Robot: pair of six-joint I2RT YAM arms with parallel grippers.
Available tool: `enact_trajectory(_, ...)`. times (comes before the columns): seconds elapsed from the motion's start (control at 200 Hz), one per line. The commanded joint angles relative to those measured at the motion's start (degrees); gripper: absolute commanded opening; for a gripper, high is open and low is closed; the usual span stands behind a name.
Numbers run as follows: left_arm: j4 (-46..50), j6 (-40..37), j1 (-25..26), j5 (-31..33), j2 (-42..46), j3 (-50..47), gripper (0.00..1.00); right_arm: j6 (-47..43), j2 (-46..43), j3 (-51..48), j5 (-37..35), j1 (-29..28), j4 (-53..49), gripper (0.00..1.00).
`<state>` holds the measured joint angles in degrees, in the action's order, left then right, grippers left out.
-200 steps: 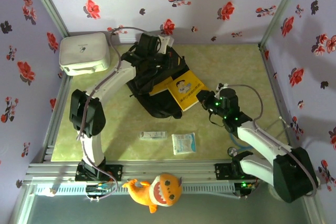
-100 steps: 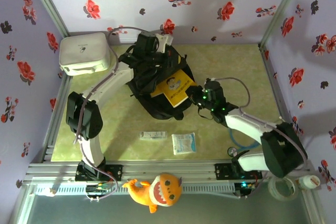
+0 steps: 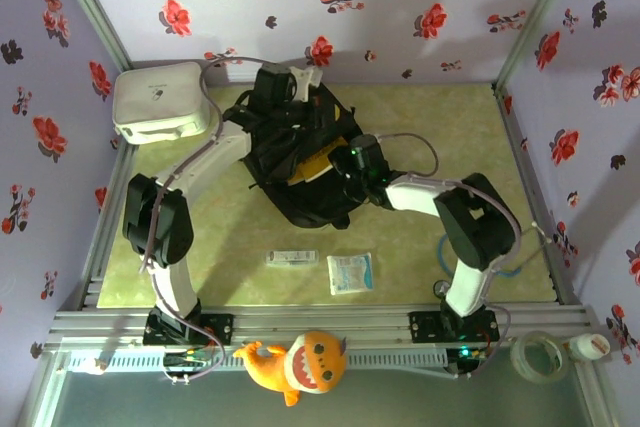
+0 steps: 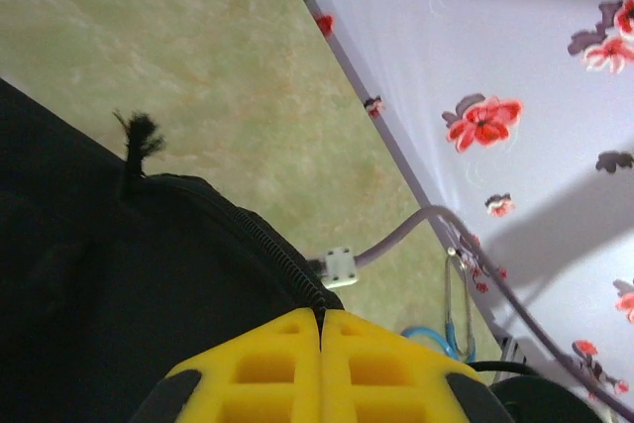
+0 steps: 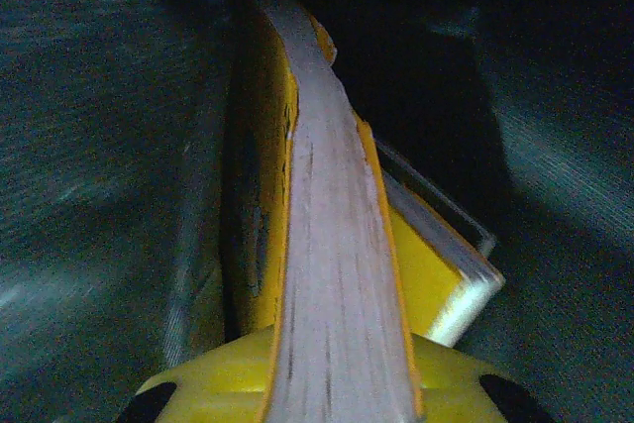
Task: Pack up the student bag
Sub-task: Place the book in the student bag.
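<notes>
Where the green counter (image 3: 440, 117) runs toward the far wall, the student bag (image 3: 300, 202) lies a little left of centre, black and slumped. The left fingers (image 4: 218, 369) are at its far top, pressed together on the zippered edge, whose teeth run straight into the seam between them. From the right, the right fingers (image 5: 213, 383) pinch a yellow book (image 5: 332, 245) by its near end. The pale page edge points away into the dark inside of the bag, with fabric on both sides. From above, only a strip of the book's cover shows at the bag's opening. Inside, just right of the book, lies a flat thing with a yellow face and a white edge (image 5: 436, 279); what it is I cannot tell. A white rounded box (image 3: 160, 97) sits in the far left corner, apart from the bag. Nearer on the counter lie a slim white packet (image 3: 291, 258) and a square clear packet (image 3: 350, 273), side by side. An orange plush toy (image 3: 300, 365) rests on the near rail between the arm bases.
</notes>
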<state>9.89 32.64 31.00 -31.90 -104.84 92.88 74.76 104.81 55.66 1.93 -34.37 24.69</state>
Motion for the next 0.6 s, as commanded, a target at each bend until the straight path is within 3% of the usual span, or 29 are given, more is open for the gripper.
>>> enact_trajectory(0.0,-6.4,2.8,-2.3,-2.4,3.8,-0.7,0.00,2.3,4.5,5.3,-2.7,-0.8,2.7,0.09)
enact_trajectory(0.18,-7.3,3.6,-4.4,-3.4,3.8,-0.7,0.00,1.9,8.2,8.4,-1.2,-1.2,2.9,0.14)
enact_trajectory(0.385,-8.7,6.5,-6.2,-5.2,3.1,-1.8,0.00,2.1,5.2,3.3,-0.8,-0.8,5.2,0.37)
enact_trajectory(0.595,-6.8,7.5,-7.1,-5.3,2.1,-1.0,0.03,-1.2,-5.1,-2.6,-2.5,-0.3,2.8,0.57)
